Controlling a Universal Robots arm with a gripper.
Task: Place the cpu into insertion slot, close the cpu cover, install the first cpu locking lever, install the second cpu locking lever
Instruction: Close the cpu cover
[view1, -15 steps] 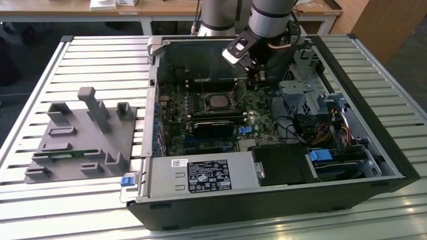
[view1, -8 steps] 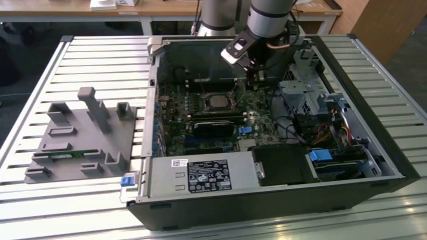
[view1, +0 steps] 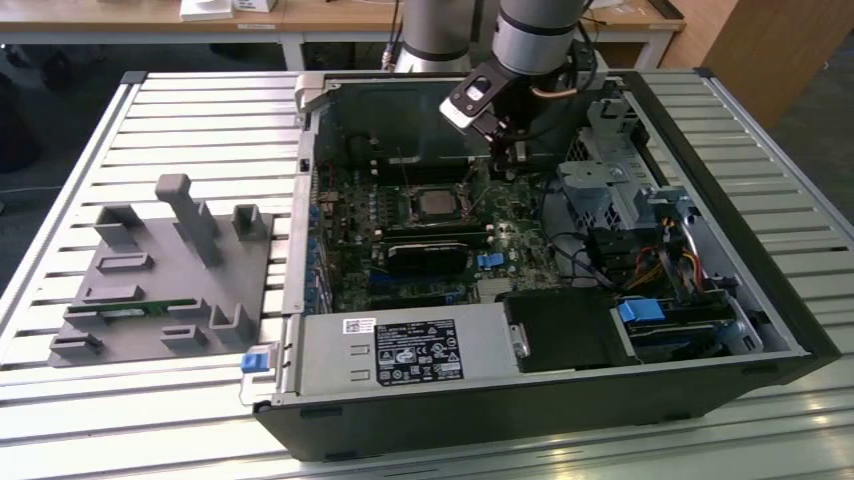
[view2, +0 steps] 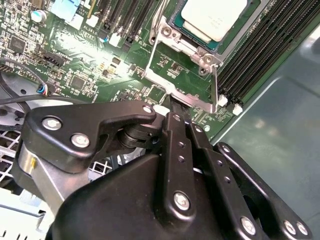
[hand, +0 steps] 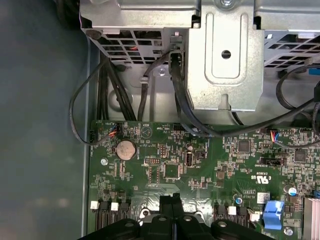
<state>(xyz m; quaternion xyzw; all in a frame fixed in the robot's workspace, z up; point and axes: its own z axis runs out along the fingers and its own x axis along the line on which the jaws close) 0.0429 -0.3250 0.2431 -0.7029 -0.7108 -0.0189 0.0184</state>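
Inside the open PC case (view1: 534, 410) on the slatted worktop (view1: 134, 430), the arm reaches down to the far part of the green board (hand: 165, 165). Cpu (view2: 215, 17) already sits flat in the insertion slot (view2: 240, 37), approx mid-board, metal top up, so step one looks done. Cpu cover (view2: 195, 98) lies flipped open away from the chip, hinge side next to the slot, w/ board showing thru its window. It's not over the chip yet.

Gripper (view2: 173, 102) hangs right at the cover's free edge; in the exterior view that's just to the right of the slot. Fingers (view2: 177, 135) are pressed together w/ only a thin seam btwn them, tips touching that edge. Prob. kept narrow to get at the thin rim in a crowded spot. Whether a lip is nipped btwn them, can't tell.

Grey parts holder (view1: 160, 290) sits on the exterior view's left, well apart.
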